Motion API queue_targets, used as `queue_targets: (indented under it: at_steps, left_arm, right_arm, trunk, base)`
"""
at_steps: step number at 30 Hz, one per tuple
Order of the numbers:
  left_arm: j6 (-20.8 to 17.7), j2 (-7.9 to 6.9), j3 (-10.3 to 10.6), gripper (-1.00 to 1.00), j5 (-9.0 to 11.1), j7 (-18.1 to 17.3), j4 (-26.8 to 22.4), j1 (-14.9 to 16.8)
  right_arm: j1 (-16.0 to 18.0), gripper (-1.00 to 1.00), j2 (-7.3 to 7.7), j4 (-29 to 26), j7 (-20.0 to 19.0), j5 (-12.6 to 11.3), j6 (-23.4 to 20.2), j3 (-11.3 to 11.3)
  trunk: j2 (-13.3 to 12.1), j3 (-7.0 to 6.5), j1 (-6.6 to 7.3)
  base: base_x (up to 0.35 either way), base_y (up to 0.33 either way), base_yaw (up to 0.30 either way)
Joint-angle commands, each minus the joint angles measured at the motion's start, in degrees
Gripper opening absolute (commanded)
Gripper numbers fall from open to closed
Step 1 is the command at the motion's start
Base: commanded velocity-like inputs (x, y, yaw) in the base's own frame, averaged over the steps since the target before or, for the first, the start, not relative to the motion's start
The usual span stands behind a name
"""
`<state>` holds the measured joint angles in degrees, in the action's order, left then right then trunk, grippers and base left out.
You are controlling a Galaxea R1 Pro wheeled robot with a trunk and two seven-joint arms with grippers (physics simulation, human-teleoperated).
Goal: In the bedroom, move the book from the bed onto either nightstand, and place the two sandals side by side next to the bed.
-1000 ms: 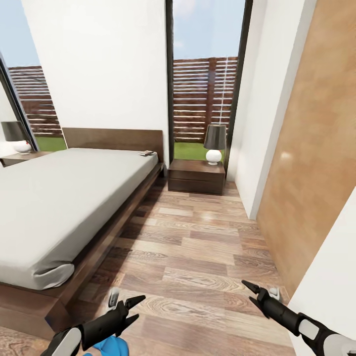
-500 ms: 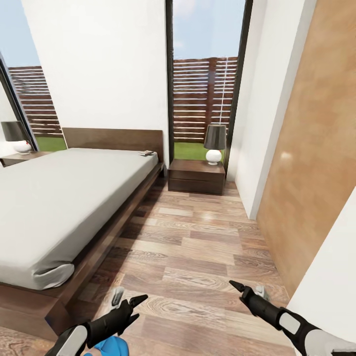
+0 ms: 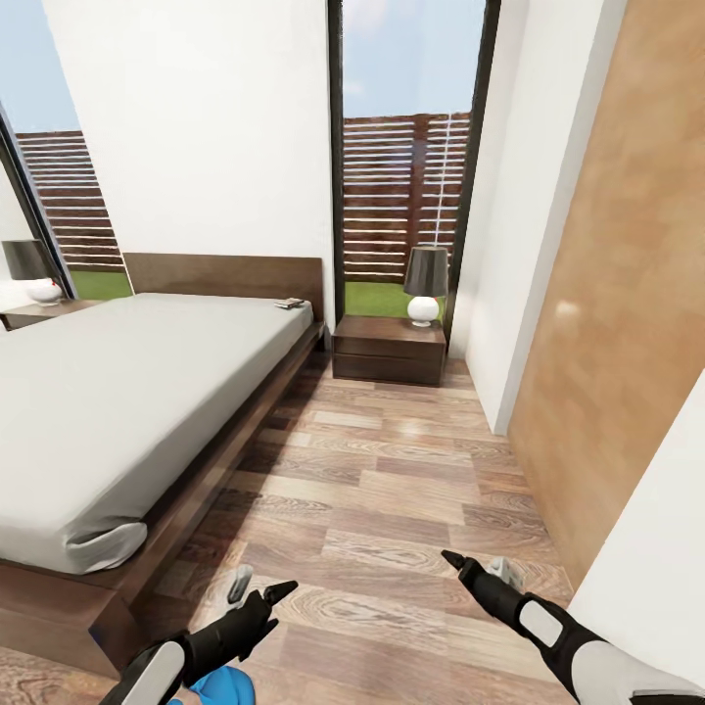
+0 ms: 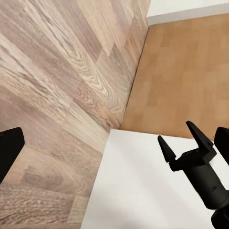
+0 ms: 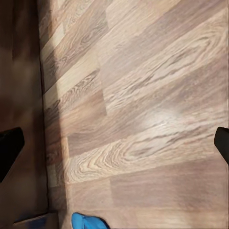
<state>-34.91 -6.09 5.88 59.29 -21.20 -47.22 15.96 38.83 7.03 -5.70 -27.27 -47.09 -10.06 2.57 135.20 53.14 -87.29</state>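
Left black gripper (image 3: 257,593) jaws spread, empty; right black gripper (image 3: 474,567) likewise. Bright blue flip-flop sandal (image 3: 223,684) on floor just under left arm, beside dark wood bed (image 3: 147,548). Small thin book (image 3: 289,303) far at headboard, near dark brown nightstand (image 3: 390,350). Judgement: lower left gripper squarely over sandal first.

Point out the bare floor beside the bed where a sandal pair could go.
The wood floor is bare between the bed and the wooden door, back to the nightstand. It is tighter at the bed's near corner, by the left gripper and a blue sandal.
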Motion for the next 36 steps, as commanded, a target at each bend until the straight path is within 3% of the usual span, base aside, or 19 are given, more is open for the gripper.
queue_targets:
  at_steps: [1, 8, 24, 36]
  left_arm:
    - [-0.1, 0.06, 0.1, 1.00, 0.3, 0.2, 0.0, 0.0]
    - [0.1, 0.51, 0.2, 1.00, 0.3, 0.8, 0.1, 0.0]
    - [0.1, 0.73, 0.3, 1.00, 0.4, 0.9, 0.1, 0.0]
    - [0.1, 1.60, 0.3, 1.00, 0.3, 1.0, 0.1, 0.0]
  right_arm:
    - [0.0, 1.00, -0.07, -0.1, 0.2, -0.6, 0.5, 0.3]
    - [0.0, 1.00, -1.24, -0.3, 1.4, -0.5, 4.1, 0.3]
    - [0.0, 1.00, -1.82, -0.4, 1.9, -0.5, 4.9, 0.1]
    - [0.0, 1.00, -1.84, -0.4, 1.6, -0.5, 4.9, 0.1]
  trunk:
    - [0.0, 0.05, 0.01]
    - [0.0, 0.05, 0.01]
    - [0.0, 0.05, 0.01]
    - [0.0, 0.10, 0.01]
  base:
    - [0.000, 0.000, 0.000]
    - [0.000, 0.000, 0.000]
    - [0.000, 0.000, -0.009]
    - [0.000, 0.000, -0.194]
